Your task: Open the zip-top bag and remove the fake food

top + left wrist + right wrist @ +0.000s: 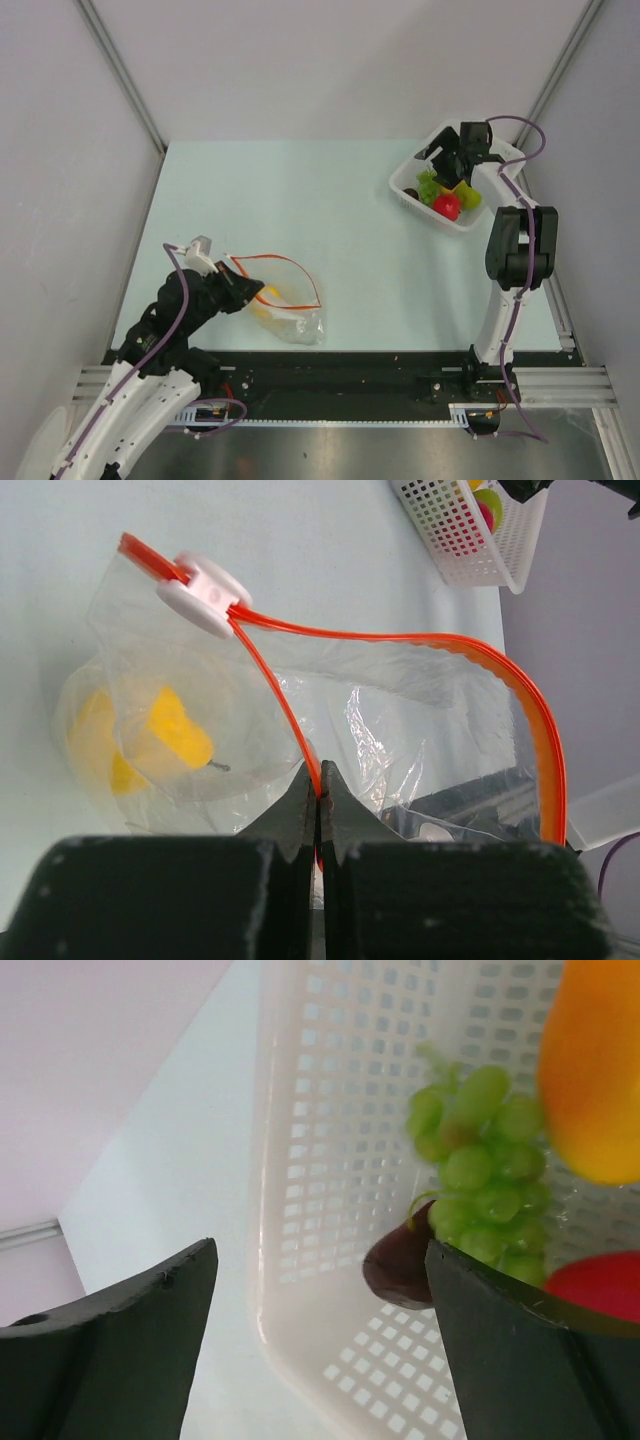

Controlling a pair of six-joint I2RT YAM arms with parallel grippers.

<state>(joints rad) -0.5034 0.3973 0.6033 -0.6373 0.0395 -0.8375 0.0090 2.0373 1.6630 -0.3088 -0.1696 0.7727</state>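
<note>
Clear plastic zip-top bag (290, 312), open at seven o'clock, holds yellow plastic fruit (180, 725), left gripper (318, 788) pinching its orange zip strip (290, 720), right gripper (320, 1252) spread empty.

Top: overhead, whole table (300, 200). Left wrist: near bag (420, 710). Right wrist: near basket (320, 1110), seen by all.

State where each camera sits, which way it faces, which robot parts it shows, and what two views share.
Top external: above and behind the arms, looking down on the table; both arms show.
Left wrist: on the left gripper, facing along the zip-top bag it pinches; its fingers show.
Right wrist: on the open right gripper, facing into the white basket; both fingers show.
Shared: the basket appears in all three.
</note>
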